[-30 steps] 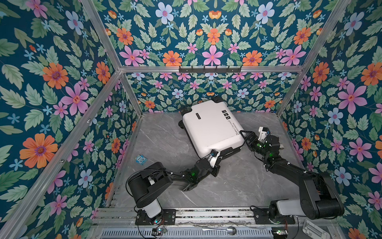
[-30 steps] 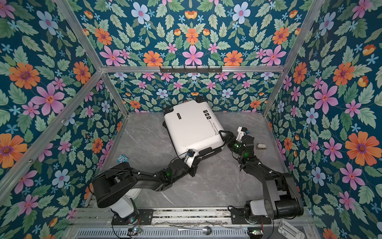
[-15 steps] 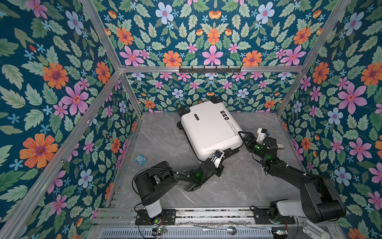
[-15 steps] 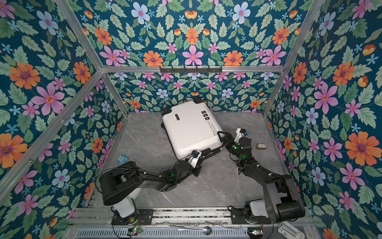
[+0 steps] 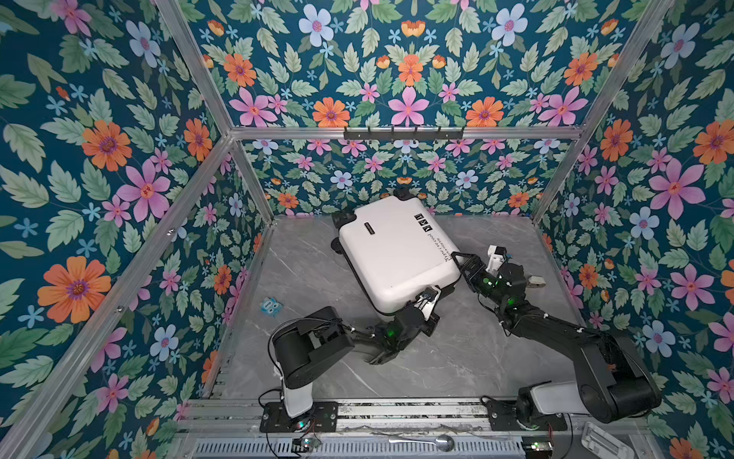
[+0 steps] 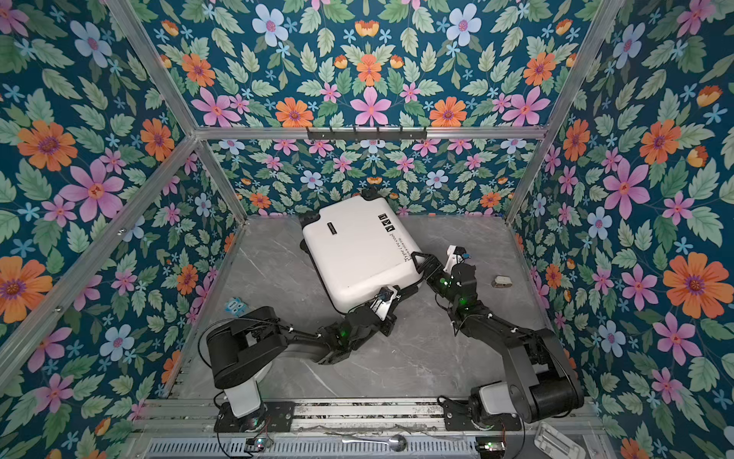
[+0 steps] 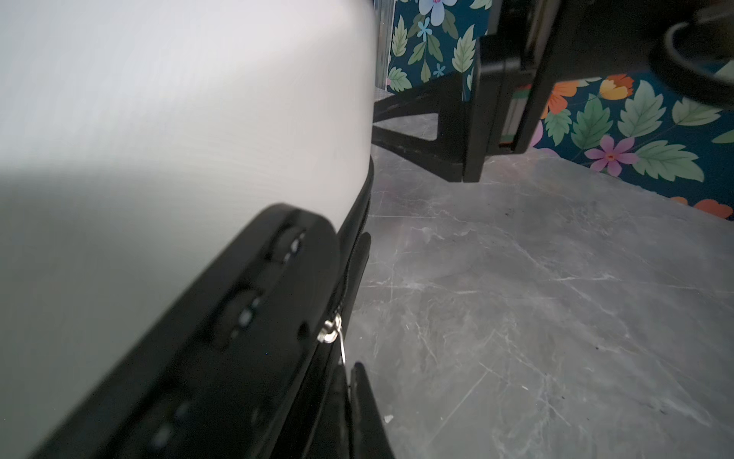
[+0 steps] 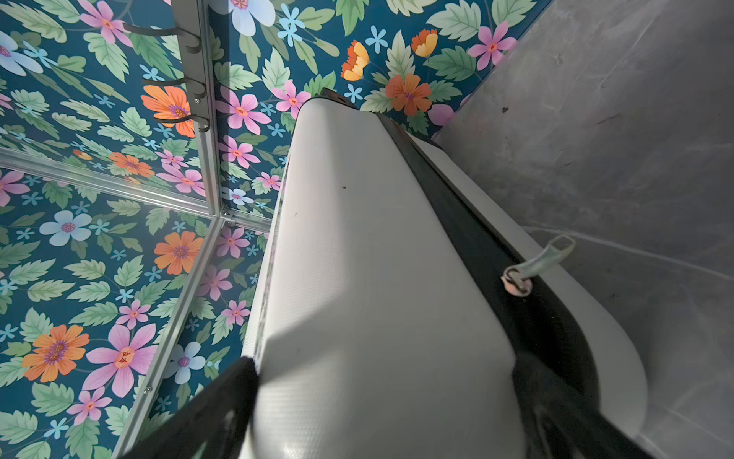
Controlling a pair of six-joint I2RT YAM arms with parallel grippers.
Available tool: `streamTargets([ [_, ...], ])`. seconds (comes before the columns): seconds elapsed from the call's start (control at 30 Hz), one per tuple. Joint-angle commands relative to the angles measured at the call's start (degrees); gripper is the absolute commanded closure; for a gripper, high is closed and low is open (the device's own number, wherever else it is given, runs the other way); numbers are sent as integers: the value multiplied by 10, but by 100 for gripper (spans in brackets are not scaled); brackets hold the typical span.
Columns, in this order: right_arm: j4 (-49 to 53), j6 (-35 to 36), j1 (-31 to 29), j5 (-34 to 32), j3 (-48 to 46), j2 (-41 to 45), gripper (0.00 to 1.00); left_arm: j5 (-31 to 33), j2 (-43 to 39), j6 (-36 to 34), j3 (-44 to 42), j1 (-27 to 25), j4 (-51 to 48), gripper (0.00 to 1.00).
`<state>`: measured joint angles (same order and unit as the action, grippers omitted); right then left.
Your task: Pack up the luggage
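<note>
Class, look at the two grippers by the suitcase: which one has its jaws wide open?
The right gripper: its jaws straddle the luggage corner, wide apart. The left gripper is shut, pinching a zipper pull.

1. A grey, marble-veined surface (image 5: 468, 357) is seen in both top views, shut in by flowered walls (image 5: 119, 198) at 9, 12 and 3 o'clock.
2. The luggage (image 5: 397, 254) is laid closed on it, white shell up, from the middle toward 12 o'clock, set askew, its black wheels (image 5: 343, 217) turned to 12 o'clock.
3. A small blue packet (image 5: 271, 306) is found at 9 o'clock, near the wall and well apart from the luggage.
4. A small pale object (image 6: 502, 282) is found at 3 o'clock; its kind cannot be told.
</note>
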<state>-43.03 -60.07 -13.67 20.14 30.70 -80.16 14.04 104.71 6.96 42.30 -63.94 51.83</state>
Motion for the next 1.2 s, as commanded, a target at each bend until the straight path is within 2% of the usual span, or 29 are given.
streamTargets([
  [0.0, 90, -26, -16, 97, -4, -11, 1, -87, 4, -20, 19, -7, 48, 100],
  [0.53, 91, -29, -43, 84, -4, -14, 1, -90, 39, -28, 78, -8, 35, 100],
  [0.7, 144, -6, -42, 66, 7, 11, 1, -81, 22, -27, 61, -8, 27, 100],
  [0.73, 160, 2, -40, 61, 10, 17, 1, -76, 15, -25, 52, -9, 30, 97],
  [0.8, 195, 18, -32, 56, 18, 32, 1, -54, -8, -22, 24, -13, 38, 70],
  [0.9, 224, 28, -14, 57, 20, 59, 1, -27, -53, -17, -13, -26, 29, 46],
  [1.0, 270, 48, -10, 55, 30, 100, 1, -6, -118, -10, -41, -50, -18, 37],
  [1.1, 323, 77, -10, 52, 43, 136, 1, 26, -204, 3, -65, -76, -81, 35],
  [1.17, 360, 97, -10, 40, 52, 158, 1, 39, -264, 42, -74, -77, -152, 36],
])
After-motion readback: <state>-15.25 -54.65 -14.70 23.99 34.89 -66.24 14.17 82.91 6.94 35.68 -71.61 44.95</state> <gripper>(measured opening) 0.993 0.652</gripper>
